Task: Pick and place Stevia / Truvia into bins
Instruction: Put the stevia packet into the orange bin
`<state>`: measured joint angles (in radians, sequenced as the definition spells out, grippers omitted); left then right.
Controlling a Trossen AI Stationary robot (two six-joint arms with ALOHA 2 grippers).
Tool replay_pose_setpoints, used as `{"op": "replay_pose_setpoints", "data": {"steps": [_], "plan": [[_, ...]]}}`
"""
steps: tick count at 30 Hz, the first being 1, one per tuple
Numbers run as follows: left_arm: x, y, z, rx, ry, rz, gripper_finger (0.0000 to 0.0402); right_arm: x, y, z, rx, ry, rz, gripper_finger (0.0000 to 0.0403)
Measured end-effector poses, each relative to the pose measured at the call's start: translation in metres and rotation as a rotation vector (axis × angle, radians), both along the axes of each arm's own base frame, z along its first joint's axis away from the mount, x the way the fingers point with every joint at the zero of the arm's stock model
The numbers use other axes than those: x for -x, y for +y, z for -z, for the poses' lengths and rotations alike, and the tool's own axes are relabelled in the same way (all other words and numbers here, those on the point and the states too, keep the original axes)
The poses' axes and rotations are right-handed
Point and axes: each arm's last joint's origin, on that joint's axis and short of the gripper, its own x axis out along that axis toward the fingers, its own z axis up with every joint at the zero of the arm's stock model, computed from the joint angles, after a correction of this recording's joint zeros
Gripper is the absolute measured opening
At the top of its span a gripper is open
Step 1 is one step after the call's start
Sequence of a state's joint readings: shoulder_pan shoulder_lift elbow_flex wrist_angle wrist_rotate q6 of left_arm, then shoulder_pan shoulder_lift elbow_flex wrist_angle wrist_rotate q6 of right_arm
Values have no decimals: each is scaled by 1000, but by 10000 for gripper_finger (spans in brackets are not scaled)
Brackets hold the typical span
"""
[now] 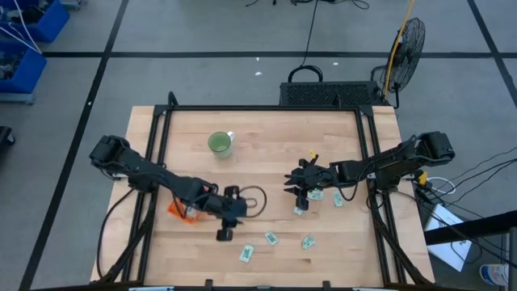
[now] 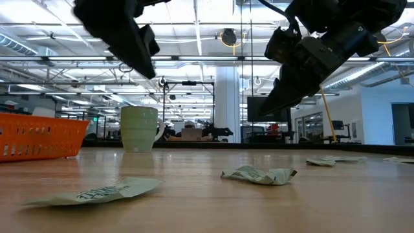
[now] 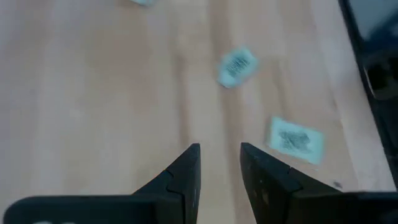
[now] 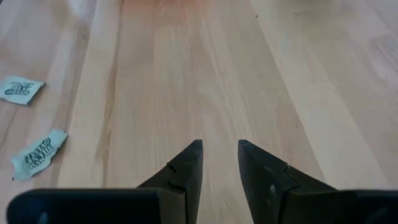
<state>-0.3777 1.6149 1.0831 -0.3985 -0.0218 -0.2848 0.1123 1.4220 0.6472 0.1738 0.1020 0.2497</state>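
Note:
Several small white Stevia packets with green print lie flat on the wooden table, near its right and near side: one [image 1: 271, 238], one [image 1: 308, 242], one [image 1: 245, 254], and others by the right arm [image 1: 315, 195]. The orange bin [image 1: 179, 210] stands on the table, partly hidden under the left arm, and shows at the left in the low view [image 2: 39, 136]. My left gripper [image 1: 225, 228] hangs open above bare wood just right of the bin; two packets [image 3: 237, 66] [image 3: 296, 138] lie ahead of it. My right gripper [image 1: 300, 186] is open above the table's middle, with two packets [image 4: 38, 152] [image 4: 18, 89] off to one side.
A round green cup [image 1: 220, 143] stands upright toward the table's far side, left of centre, also seen in the low view [image 2: 139, 128]. A black frame [image 1: 266, 108] runs along the table's far edge and sides. Bare wood lies between the two grippers.

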Motion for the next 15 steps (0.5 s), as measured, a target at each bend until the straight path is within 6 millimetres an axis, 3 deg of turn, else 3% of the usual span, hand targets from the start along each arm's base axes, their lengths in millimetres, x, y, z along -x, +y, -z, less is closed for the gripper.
{"op": "replay_pose_setpoints", "data": {"steps": [6, 15], "plan": [[-21, -15, 25, -23, -84, 100, 118, -1, 0, -1, -1, -11, 0, 98], [-60, -15, 60, -25, -303, 266, 118, -1, 0, -2, -2, -20, 0, 98]]}}
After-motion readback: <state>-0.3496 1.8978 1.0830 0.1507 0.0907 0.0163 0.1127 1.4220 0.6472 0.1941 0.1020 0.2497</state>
